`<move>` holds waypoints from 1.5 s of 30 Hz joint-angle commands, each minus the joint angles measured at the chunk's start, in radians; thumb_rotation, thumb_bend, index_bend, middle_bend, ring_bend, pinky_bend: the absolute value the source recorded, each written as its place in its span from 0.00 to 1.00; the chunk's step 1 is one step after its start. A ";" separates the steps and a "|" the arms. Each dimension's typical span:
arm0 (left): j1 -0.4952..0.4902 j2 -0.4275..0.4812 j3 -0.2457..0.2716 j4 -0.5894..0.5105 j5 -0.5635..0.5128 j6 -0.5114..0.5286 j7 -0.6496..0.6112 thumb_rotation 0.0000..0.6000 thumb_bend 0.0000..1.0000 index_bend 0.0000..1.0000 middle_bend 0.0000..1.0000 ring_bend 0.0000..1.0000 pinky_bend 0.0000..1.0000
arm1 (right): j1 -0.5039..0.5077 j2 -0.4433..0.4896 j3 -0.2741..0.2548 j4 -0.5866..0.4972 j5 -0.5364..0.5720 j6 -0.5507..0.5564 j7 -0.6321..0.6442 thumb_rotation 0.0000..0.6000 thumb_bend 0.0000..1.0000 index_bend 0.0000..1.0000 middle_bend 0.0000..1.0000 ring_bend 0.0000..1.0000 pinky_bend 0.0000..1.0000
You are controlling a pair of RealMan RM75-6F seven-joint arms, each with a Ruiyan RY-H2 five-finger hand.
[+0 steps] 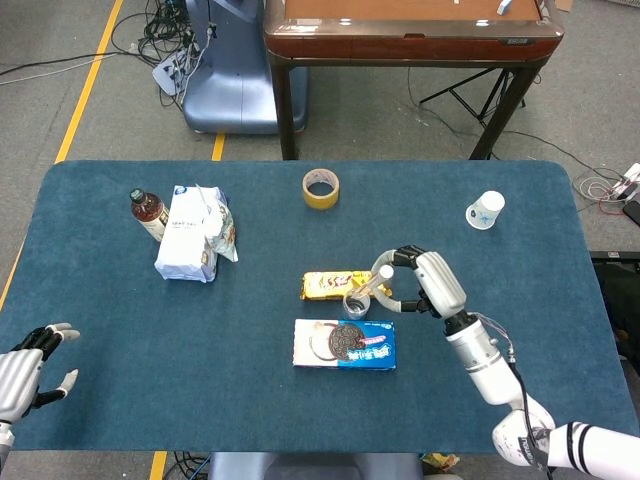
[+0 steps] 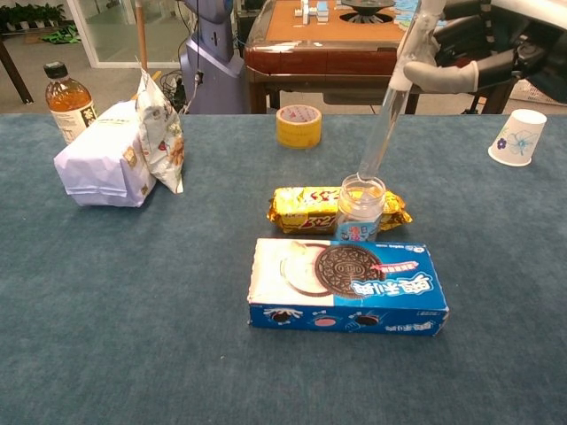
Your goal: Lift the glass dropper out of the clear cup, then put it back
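The broad worktop (image 1: 120,400) under its dark blue cloth carried everything in front of me. At its far left stood a white crinkled snack bag (image 2: 113,150), with a brown-filled plastic bottle with a black cap (image 2: 69,97) just behind it. Nearer the middle lay a blue cardboard box of chocolate sandwich cookies (image 2: 347,288), flat on its back, and just behind that a long gold foil packet of biscuits (image 2: 306,208). Further back sat a yellow roll of tape (image 2: 298,125), and well off to the right a small white paper cup with a blue print (image 2: 517,137). My right hand (image 1: 425,285) hung above the gold packet, its fingers (image 2: 452,75) clamped around the upper end of the long clear glass dropper (image 2: 387,111), which slanted down and to the left from my grip. Its lower tip was at the mouth of the small clear cup with a blue label (image 2: 359,208), which stood upright between the gold packet and the cookie box; whether the tip was just inside the rim or just over it I could not tell. My left hand (image 1: 25,378) sat at the near left corner of the worktop, holding nothing, its fingers (image 1: 55,333) spread apart.
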 commanded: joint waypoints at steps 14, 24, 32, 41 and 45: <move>0.004 0.007 0.001 -0.003 0.009 0.008 -0.010 1.00 0.36 0.27 0.21 0.16 0.33 | 0.018 -0.062 -0.018 0.060 0.013 -0.031 0.007 1.00 0.62 0.68 0.65 0.47 0.36; 0.006 0.011 0.002 -0.007 0.010 0.008 -0.013 1.00 0.36 0.27 0.21 0.16 0.33 | 0.023 -0.111 -0.042 0.123 0.016 -0.052 -0.012 1.00 0.62 0.68 0.65 0.47 0.36; 0.007 0.014 0.002 -0.009 0.010 0.010 -0.015 1.00 0.36 0.27 0.21 0.16 0.33 | 0.029 -0.135 -0.052 0.154 0.021 -0.073 -0.021 1.00 0.62 0.68 0.64 0.47 0.36; 0.009 0.018 0.001 -0.010 0.013 0.015 -0.022 1.00 0.36 0.27 0.21 0.16 0.33 | 0.033 -0.156 -0.063 0.181 0.027 -0.091 -0.052 1.00 0.62 0.68 0.59 0.43 0.36; 0.009 0.019 0.001 -0.010 0.013 0.014 -0.025 1.00 0.36 0.27 0.21 0.16 0.33 | 0.034 -0.164 -0.064 0.192 0.031 -0.097 -0.056 1.00 0.62 0.68 0.56 0.40 0.36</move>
